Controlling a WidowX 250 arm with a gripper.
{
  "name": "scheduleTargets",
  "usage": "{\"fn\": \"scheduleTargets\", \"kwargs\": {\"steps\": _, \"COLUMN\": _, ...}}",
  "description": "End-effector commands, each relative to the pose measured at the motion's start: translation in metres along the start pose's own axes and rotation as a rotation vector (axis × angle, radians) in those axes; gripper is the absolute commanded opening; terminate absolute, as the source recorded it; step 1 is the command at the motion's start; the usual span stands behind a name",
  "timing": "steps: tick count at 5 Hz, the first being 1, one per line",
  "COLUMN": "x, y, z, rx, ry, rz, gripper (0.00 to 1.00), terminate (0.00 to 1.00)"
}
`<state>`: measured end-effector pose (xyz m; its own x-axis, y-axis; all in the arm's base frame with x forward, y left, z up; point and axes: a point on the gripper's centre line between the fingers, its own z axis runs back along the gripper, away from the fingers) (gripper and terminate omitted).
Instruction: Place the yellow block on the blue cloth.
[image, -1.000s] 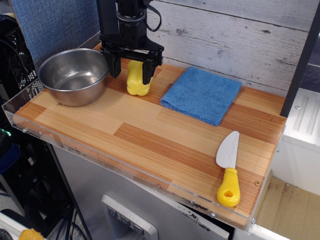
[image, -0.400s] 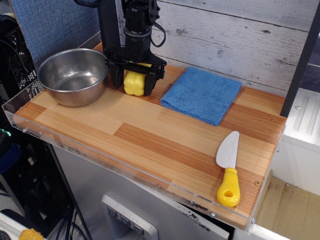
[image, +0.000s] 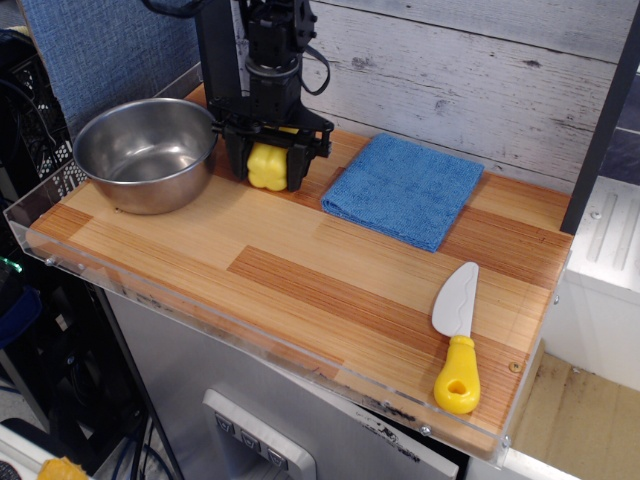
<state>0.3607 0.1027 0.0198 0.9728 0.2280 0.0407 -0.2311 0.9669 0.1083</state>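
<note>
Single view, observation.image. Landmark: the steel bowl at the rear left of the wooden board.

The gripper stands low, just right of the bowl, its two black fingers set against either side of the yellow block. The jaws appear closed to the block's width; a firm grasp is likely, though contact pressure cannot be confirmed.

Judgement: the step in hand is securing the grasp. It would be done well by squeezing squarely across the lobes, since the glossy rounded plastic may slip, then lifting straight up before travelling right, away from the bowl, to the blue cloth.

The block is glossy yellow, lobed, on its side on the board. The cloth lies flat, well right of the bowl.
</note>
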Motion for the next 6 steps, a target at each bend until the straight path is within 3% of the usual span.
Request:
{"fn": "scheduleTargets", "kwargs": {"steps": 1, "x": 0.001, "y": 0.014, "z": 0.07, "rx": -0.039, "ry": -0.165, "rz": 0.023, "gripper": 0.0, "terminate": 0.0}}
{"fn": "scheduleTargets", "kwargs": {"steps": 2, "x": -0.002, "y": 0.007, "z": 0.089, "rx": -0.065, "ry": -0.201, "rz": -0.001, "gripper": 0.0, "terminate": 0.0}}
{"fn": "scheduleTargets", "kwargs": {"steps": 3, "x": -0.001, "y": -0.027, "z": 0.095, "rx": -0.099, "ry": -0.188, "rz": -0.112, "gripper": 0.0, "terminate": 0.0}}
{"fn": "scheduleTargets", "kwargs": {"steps": 5, "x": -0.01, "y": -0.095, "z": 0.088, "rx": -0.031, "ry": -0.159, "rz": -0.318, "gripper": 0.0, "terminate": 0.0}}
{"fn": "scheduleTargets", "kwargs": {"steps": 6, "x": -0.013, "y": -0.107, "z": 0.077, "rx": 0.005, "ry": -0.134, "rz": -0.346, "gripper": 0.0, "terminate": 0.0}}
